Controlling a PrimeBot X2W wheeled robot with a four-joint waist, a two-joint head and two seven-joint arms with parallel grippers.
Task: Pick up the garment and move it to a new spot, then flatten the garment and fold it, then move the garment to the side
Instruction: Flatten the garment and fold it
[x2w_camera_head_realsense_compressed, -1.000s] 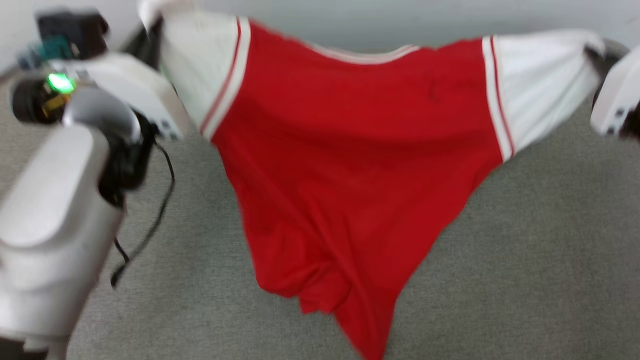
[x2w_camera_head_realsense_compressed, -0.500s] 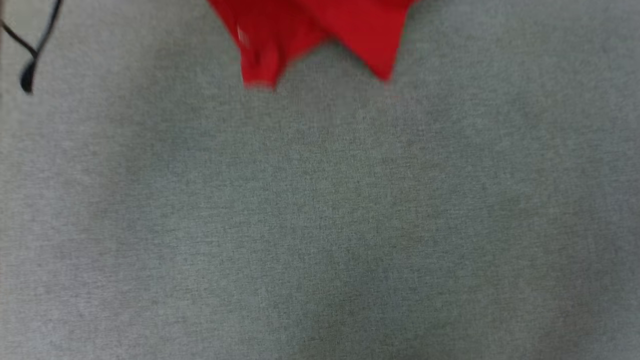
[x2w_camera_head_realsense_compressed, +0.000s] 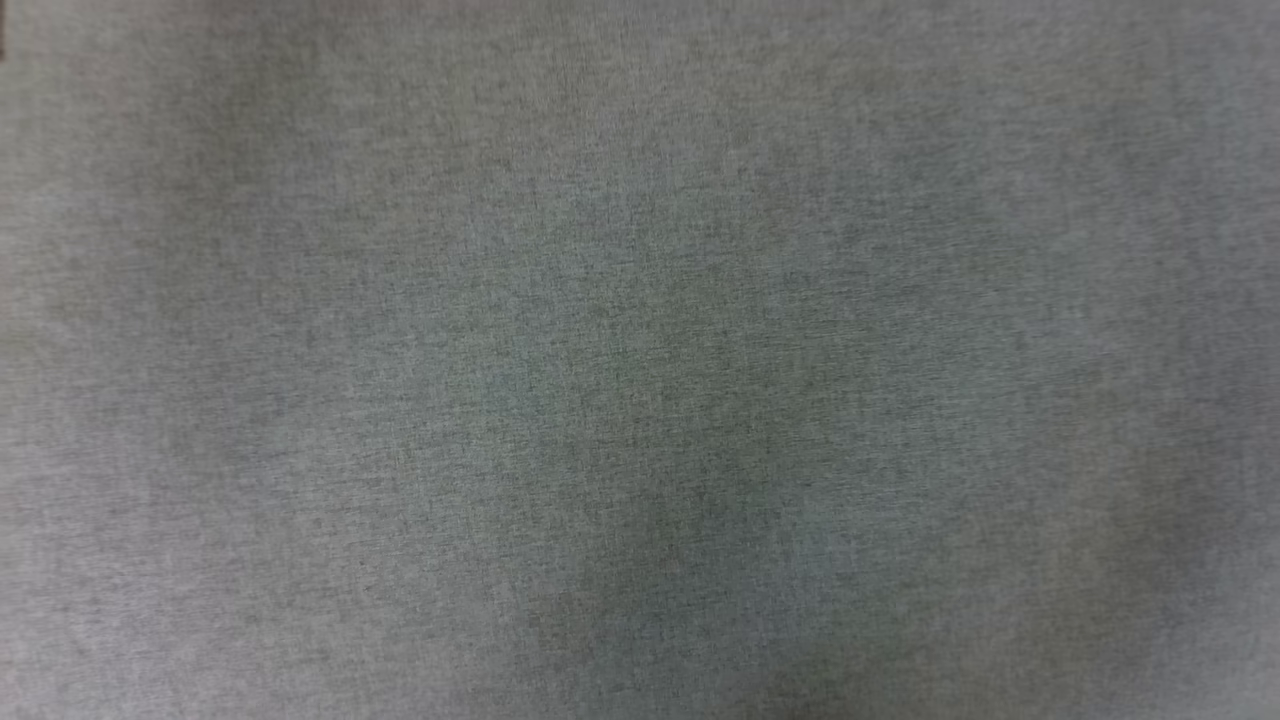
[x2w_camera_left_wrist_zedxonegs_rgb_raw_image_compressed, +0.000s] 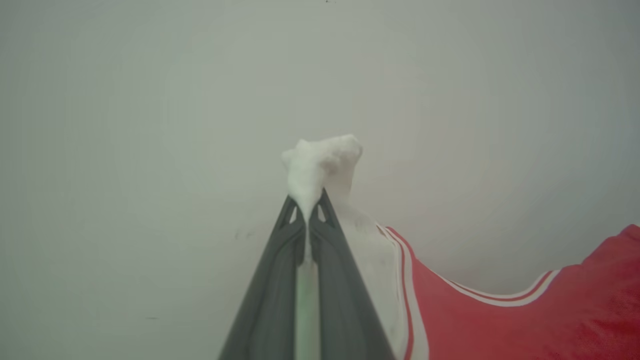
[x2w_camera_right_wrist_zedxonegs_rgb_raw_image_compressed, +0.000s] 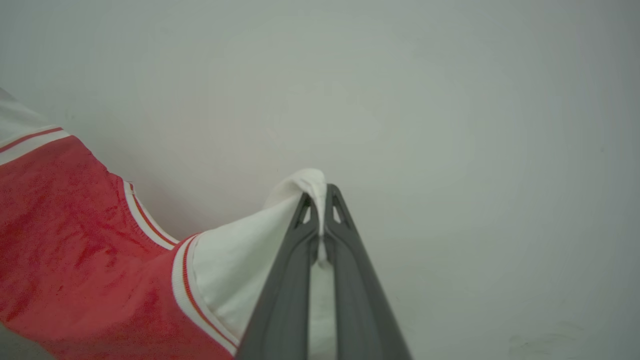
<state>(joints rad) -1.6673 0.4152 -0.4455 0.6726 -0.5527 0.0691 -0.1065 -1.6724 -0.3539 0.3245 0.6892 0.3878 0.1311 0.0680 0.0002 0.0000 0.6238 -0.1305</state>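
L gripper (x2w_camera_left_wrist_zedxonegs_rgb_raw_image_compressed: 306, 207) clamped on garment (x2w_camera_left_wrist_zedxonegs_rgb_raw_image_compressed: 500, 320) white sleeve, R gripper (x2w_camera_right_wrist_zedxonegs_rgb_raw_image_compressed: 320, 200) likewise, grey fabric surface (x2w_camera_head_realsense_compressed: 640, 360)

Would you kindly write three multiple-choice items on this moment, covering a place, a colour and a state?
1. Where does the left gripper hold the garment? A. hem B. tip of a white sleeve C. neckline
2. What colour is the garment's body? A. red B. blue C. green
3. How is the right gripper? A. wide open B. shut on nothing C. shut on the garment
Answers: 1 B, white cloth bunches out past its closed fingers; 2 A, red cloth lies beyond the striped trim; 3 C, its fingers pinch white sleeve cloth.
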